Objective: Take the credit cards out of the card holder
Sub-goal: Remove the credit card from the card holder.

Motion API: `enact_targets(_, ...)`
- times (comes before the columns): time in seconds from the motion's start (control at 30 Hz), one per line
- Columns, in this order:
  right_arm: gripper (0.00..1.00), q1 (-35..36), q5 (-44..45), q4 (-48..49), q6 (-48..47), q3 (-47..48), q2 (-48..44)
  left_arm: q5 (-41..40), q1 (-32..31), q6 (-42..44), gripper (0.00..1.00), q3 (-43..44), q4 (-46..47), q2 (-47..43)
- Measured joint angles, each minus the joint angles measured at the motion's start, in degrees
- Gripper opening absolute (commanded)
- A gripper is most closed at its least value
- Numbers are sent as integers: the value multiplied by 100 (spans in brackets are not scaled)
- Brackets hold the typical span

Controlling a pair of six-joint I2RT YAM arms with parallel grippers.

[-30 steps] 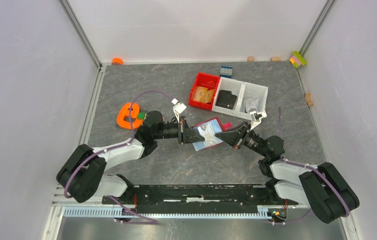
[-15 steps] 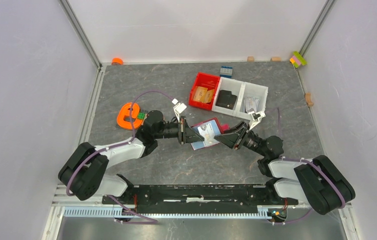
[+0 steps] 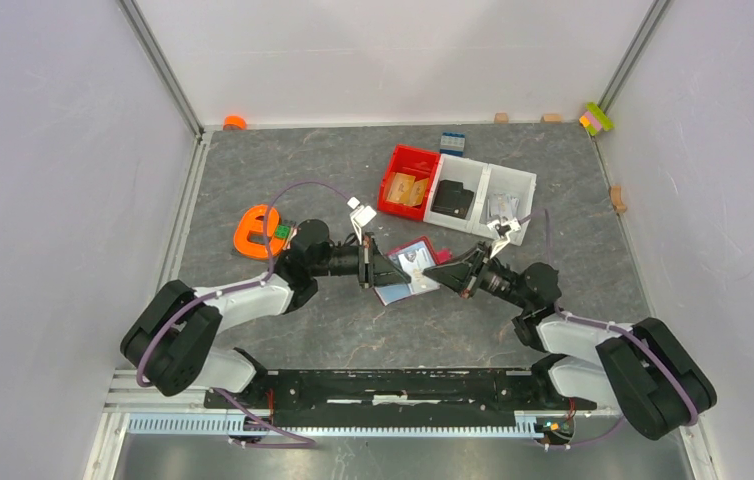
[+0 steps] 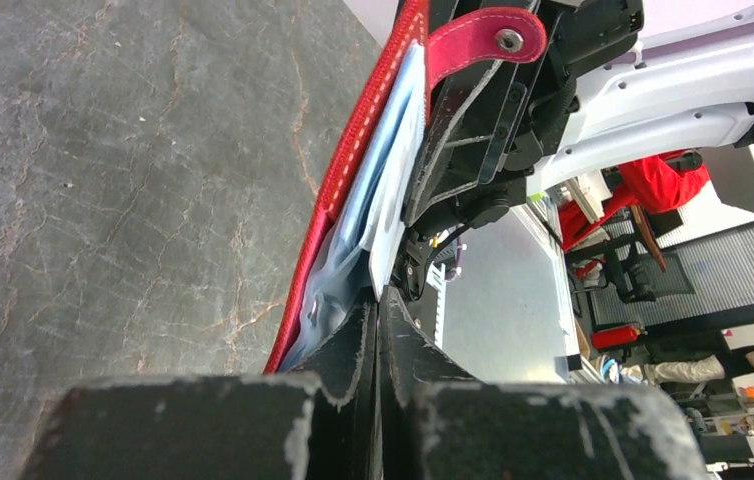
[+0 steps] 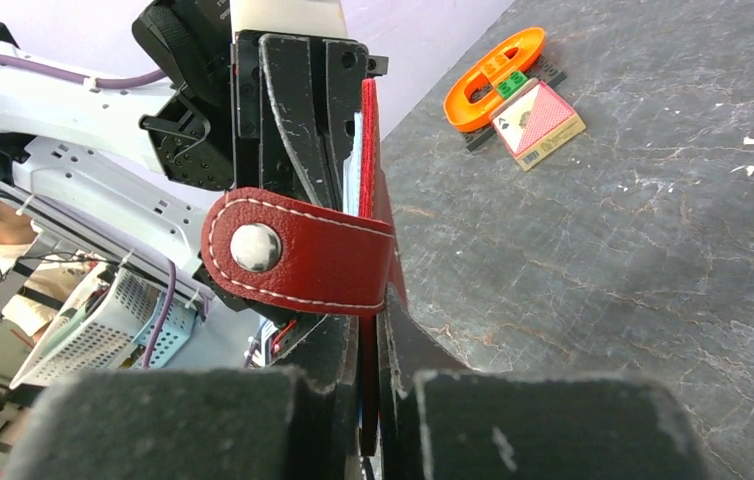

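Nearest, from each wrist: clamped narrow on the edge of a pale card inside the card holder [image 4: 353, 170] with the left jaws, and clamped just as tight on the holder's edge with the right jaws. Gripped on the right side, by the look of it, to hold the wallet spread open and apparently clear of the bench [image 3: 353, 330]. Judged a card-pulling stage, since the left jaws were on a card and no card was out yet.

Found midway between the two arms, above the middle of the bench, open face tilted up toward the overhead camera. Looked dark red with pale stitching, with a strap [image 5: 298, 265] bearing a metal snap folded across at the right-side grip. Showed the credit cards [image 4: 393, 170], pale blue and grey, tucked in the pockets just inside the red rim. Sat well short of the red bin [image 3: 390, 180] farther back.
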Motion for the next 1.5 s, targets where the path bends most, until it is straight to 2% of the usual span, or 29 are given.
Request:
enact_targets(0.2,0,-361,-70,446,407,-232,-39,-42,-7,2,2,96,-24,0)
enact_targets(0.33,0,-560,-81,925,769,-313,264,-52,66,2,2,96,-90,0)
enact_targets(0.43,0,-592,-160,1220,1069,-334,549,-48,66,2,25,96,-105,0)
enact_targets(0.5,0,-590,-208,1309,1281,-334,743,-39,63,-9,35,96,-101,4)
enact_targets(0.73,0,-474,-317,1344,1633,-334,1047,26,57,-87,41,111,9,229)
enact_targets(0.9,0,-428,-313,1351,1628,-334,1047,166,17,-162,37,258,13,540)
enact_targets(1.0,0,-415,-310,1351,1593,-334,1027,271,-28,-264,27,343,57,723)
enact_targets(1.07,0,-387,-308,1355,1563,-334,1014,354,-57,-385,15,376,177,868)
enact_targets(1.2,0,-332,-289,1386,1482,-334,1005,627,-74,-743,4,372,656,1054)
enact_targets(1.27,1,-332,-260,1419,1464,-332,979,728,-63,-925,2,358,911,1088)
enact_targets(1.37,20,-334,-245,1425,1390,-323,903,774,-50,-1025,2,348,1099,1091)
enact_targets(1.5,21,-387,-249,1412,1180,-323,758,756,-44,-1060,2,348,1200,1086)
